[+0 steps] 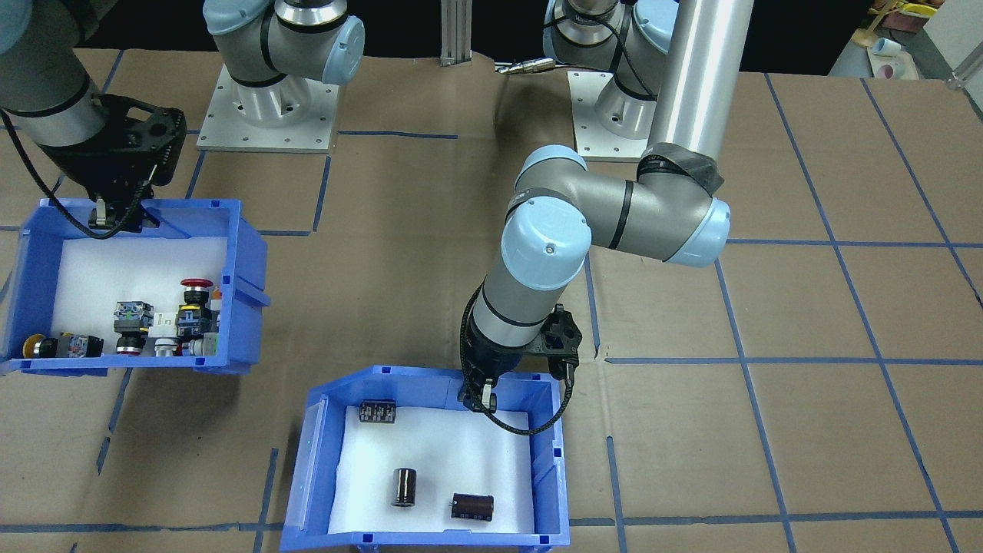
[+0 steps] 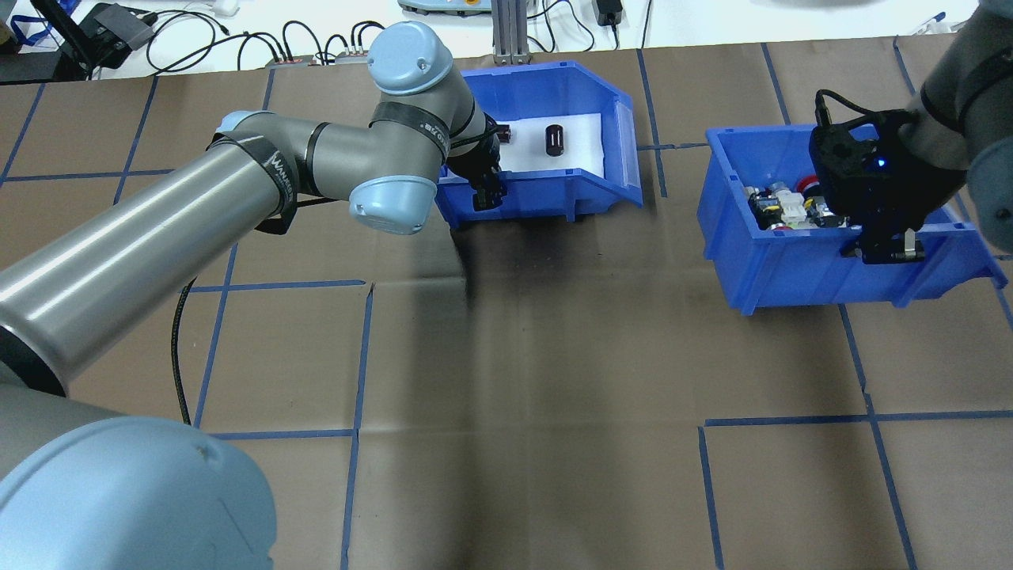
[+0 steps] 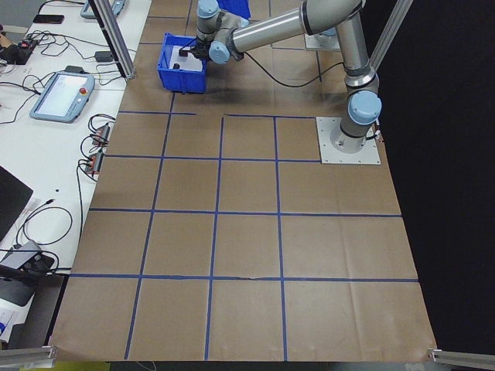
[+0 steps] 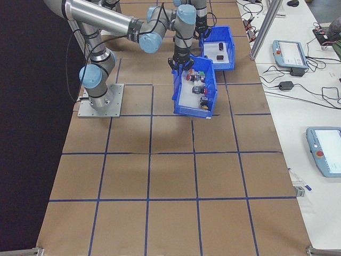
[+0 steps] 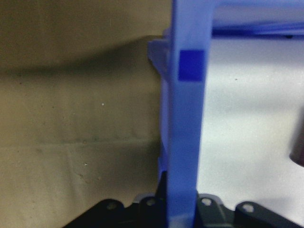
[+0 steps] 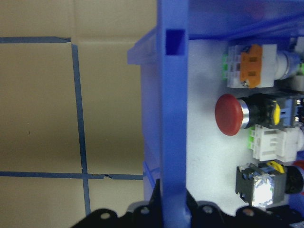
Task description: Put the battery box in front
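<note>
One left gripper pinches the near wall (right between its fingers) of the blue plastic battery box.

Clearances and obstructions on the tabletop

In the overhead view, the central and near zones of the tabletop are unobstructed. The battery box blocks the 12 o'clock zone, with the left tool astride its near wall. The bin of push-buttons blocks the 2 o'clock zone, with the right tool astride its near wall. An open lane separates the two bins. The left arm spans the 9-to-11 o'clock sector.
</note>
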{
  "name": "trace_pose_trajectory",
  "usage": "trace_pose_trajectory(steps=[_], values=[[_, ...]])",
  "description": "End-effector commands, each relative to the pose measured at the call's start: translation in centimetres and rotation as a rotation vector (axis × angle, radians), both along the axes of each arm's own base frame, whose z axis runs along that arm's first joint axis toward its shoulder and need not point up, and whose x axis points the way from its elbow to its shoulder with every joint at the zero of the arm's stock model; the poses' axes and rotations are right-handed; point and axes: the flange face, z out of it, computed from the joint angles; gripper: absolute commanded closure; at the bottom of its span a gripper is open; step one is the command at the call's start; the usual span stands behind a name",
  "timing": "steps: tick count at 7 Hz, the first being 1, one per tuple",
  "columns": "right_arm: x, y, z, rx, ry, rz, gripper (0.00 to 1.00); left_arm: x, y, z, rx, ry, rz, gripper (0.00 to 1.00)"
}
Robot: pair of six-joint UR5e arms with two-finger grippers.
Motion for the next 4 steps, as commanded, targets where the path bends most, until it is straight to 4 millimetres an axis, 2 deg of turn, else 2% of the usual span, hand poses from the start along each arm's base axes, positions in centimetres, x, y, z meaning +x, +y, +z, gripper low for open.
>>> trace_pose_trajectory(steps=[1, 2, 3, 4], values=[[0.23, 1.16, -0.04, -0.022, 0.011, 0.038, 0.96, 0.28, 0.43, -0.76, 0.011, -0.031, 0.004, 0.91], [0.22, 1.21, -0.13, -0.019, 0.012, 0.037, 0.95, 0.34, 0.3, -0.22, 0.0, -0.037, 0.007, 0.9], [0.26, 1.33, -0.2, -0.013, 0.01, 0.032, 0.95, 0.33, 0.25, 0.01, 0.005, -0.03, 0.044, 0.79], [0.34, 1.6, -0.03, -0.012, 0.008, 0.031, 0.95, 0.3, 0.03, -0.13, 0.006, -0.033, 0.048, 0.22]])
